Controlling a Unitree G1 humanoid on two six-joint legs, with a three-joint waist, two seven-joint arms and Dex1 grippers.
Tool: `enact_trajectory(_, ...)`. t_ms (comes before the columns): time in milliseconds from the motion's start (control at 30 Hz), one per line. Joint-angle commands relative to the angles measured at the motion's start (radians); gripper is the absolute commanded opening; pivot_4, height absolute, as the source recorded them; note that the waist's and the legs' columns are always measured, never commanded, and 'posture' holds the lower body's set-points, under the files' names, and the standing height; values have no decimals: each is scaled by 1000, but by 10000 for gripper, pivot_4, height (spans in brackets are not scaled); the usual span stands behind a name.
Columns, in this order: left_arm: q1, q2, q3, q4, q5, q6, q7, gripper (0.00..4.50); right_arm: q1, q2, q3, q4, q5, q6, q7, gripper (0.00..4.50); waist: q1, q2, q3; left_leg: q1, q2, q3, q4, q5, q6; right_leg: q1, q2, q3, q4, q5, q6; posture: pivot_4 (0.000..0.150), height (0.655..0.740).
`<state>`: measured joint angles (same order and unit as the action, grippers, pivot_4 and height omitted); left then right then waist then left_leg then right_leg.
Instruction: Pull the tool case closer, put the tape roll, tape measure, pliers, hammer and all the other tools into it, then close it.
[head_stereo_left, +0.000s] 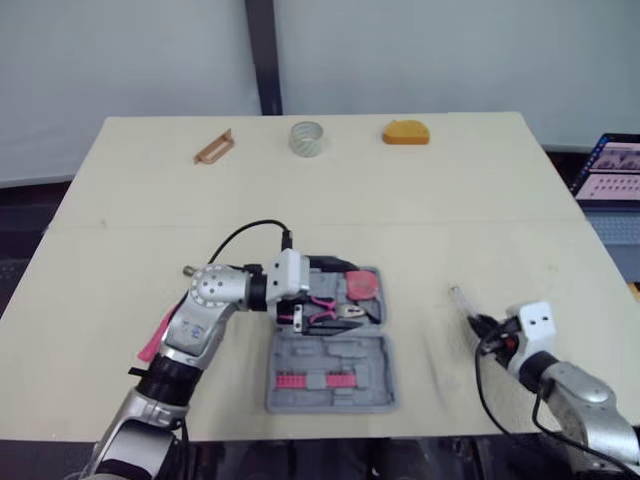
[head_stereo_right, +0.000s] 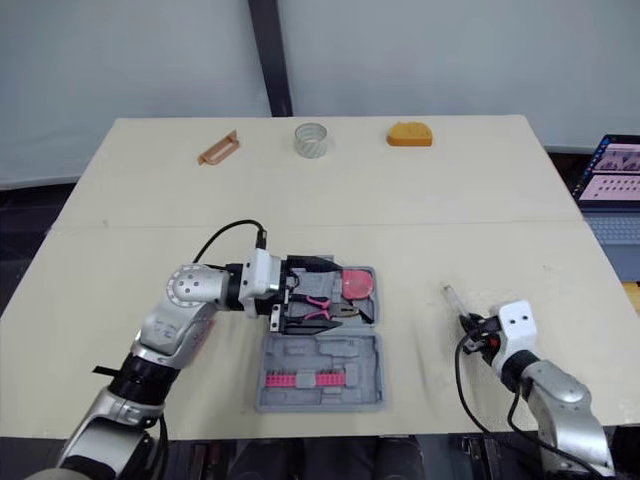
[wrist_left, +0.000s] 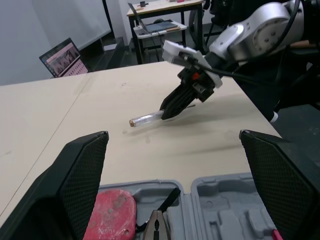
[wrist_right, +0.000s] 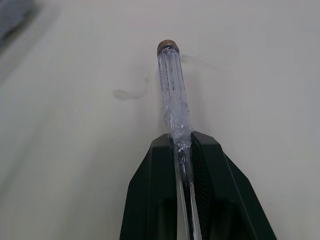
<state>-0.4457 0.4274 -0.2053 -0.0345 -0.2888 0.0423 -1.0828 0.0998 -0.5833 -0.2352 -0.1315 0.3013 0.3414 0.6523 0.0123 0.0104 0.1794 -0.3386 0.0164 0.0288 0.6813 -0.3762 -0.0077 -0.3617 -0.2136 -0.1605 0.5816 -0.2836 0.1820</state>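
1. your right fingers (wrist_right: 150, 200) clamp the screwdriver (wrist_right: 172, 85) by its thin end, 3 o'clock of the tool case (head_stereo_left: 330, 385); it may swivel.
2. your left fingers (wrist_left: 80, 180) gape empty over the case; the arms could collide there.

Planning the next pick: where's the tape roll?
In the head views the tape roll sits near the table's far edge, between a tan handle-shaped tool and the orange block.

Table (head_stereo_left: 450, 200) with case (head_stereo_left: 335, 378), tape roll (head_stereo_left: 307, 138)
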Motion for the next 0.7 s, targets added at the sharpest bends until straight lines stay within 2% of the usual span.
enact_trajectory(33, 76, 65, 71, -92, -38, -9, -8, 45000, -37, -118, 81, -225, 68, 110, 138, 213, -9, 1, 0, 0, 0, 0, -1, 0, 0, -1, 0, 0, 0, 0, 0, 1500, 7400)
enact_trajectory(200, 256, 184, 187, -193, -71, -17, -11, 45000, -200, -240, 257, -400, 121, 302, 227, 213, -12, -1, 2, -1, 2, -1, -1, -1, 0, 0, 1, -1, -2, 0, 0, 1500, 7400)
enact_trajectory(300, 378, 230, 274, -231, -79, -37, 6, 45000, -325, -238, 418, -450, 79, 389, 223, 213, -13, -2, 2, -2, 2, -2, 0, -1, -1, 0, 1, -1, -3, 0, 0, 1500, 7400)
enact_trajectory(467, 588, 228, 419, -290, -105, -108, 44, 45000, -505, -209, 629, -473, 41, 486, 247, 213, -8, -2, 3, -7, 1, -4, 1, -1, 0, -3, 2, -1, -5, 0, 0, 1500, 7400)
enact_trajectory(567, 699, 213, 457, -355, -127, -113, 62, 45000, -604, -170, 723, -439, 5, 528, 243, 213, -12, -3, 2, -15, 1, -5, 4, -1, -1, -12, 2, -1, -3, 0, 0, 1500, 7400)
enact_trajectory(700, 820, 190, 487, -406, -143, -147, 68, 45000, -713, -78, 838, -373, -49, 565, 222, 213, -14, -3, 2, -15, 2, -4, 4, -1, -1, -13, 2, 0, 0, 0, 0, 1500, 7400)
